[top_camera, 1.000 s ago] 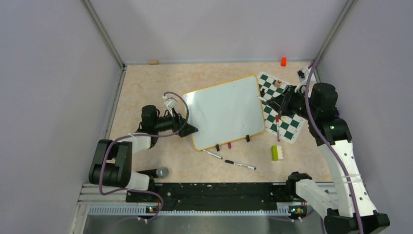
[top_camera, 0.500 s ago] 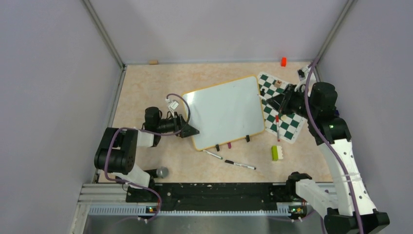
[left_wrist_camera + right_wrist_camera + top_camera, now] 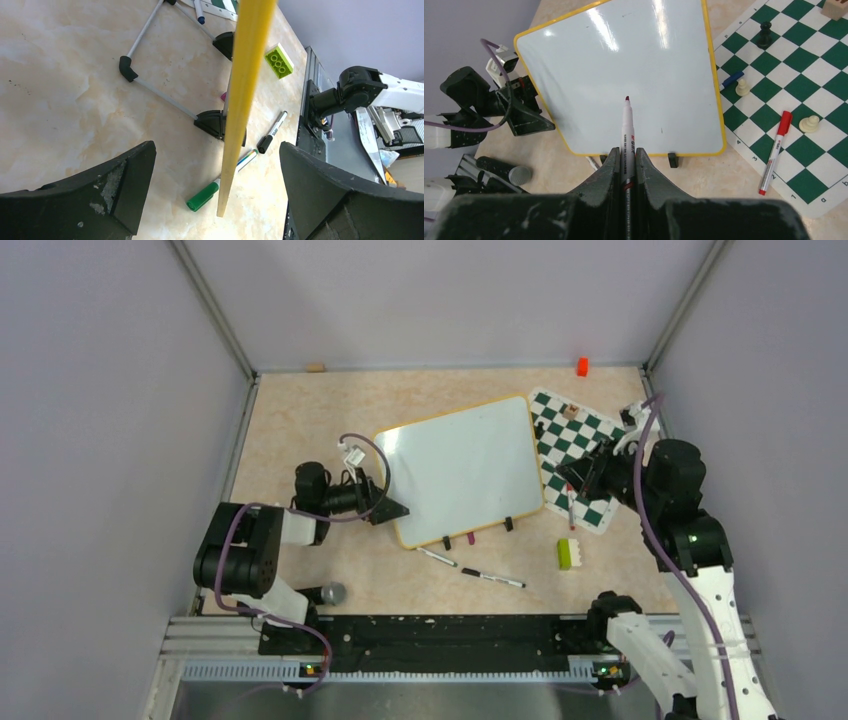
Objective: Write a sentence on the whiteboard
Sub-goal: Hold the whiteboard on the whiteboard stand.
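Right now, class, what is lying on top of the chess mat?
A black piece, two white pieces, a red marker and a wooden block. A blue marker is partly hidden behind the whiteboard.

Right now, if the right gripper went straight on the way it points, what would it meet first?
Probably the whiteboard: the marker shut in the right gripper points at its blank face, so the tip would touch first. The gap left is unclear.
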Controlling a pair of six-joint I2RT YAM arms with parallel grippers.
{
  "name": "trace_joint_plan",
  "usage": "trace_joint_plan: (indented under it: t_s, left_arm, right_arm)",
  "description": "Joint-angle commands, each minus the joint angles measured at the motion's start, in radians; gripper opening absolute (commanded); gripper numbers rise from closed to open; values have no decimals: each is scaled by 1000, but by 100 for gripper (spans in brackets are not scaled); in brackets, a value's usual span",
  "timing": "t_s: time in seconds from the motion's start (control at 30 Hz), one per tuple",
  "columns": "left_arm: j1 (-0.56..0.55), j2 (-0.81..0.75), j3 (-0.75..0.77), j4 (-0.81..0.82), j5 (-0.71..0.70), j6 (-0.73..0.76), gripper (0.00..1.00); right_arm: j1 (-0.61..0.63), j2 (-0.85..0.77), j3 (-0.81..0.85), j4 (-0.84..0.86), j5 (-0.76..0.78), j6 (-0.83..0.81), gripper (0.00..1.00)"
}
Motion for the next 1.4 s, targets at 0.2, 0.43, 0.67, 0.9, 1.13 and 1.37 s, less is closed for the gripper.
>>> trace_joint_plan:
  t_s: [0.2,0.43,0.67,0.9,1.13,1.37]
  left_arm:
    - [-3,92,-53,511,85,-186,99]
    - [-1,231,-65,822,88,-403,99]
    - [-2,206,-87,820,82,-350,99]
    - [-2,206,-86,822,86,-358,99]
    - [-2,169,-123,822,70,-312,98]
    - [-1,224,-102,822,91,-310,96]
  right_arm:
    - [-4,0,-11,4,-9,-3,0]
    - [-5,13,-5,20,-18,10,0]
    - [-4,14,-6,31,-19,20,0]
    - [-4,51,18,51,-39,34,0]
    - [-5,87,42,63,-36,75,0]
    - [-5,113,45,70,8,114,0]
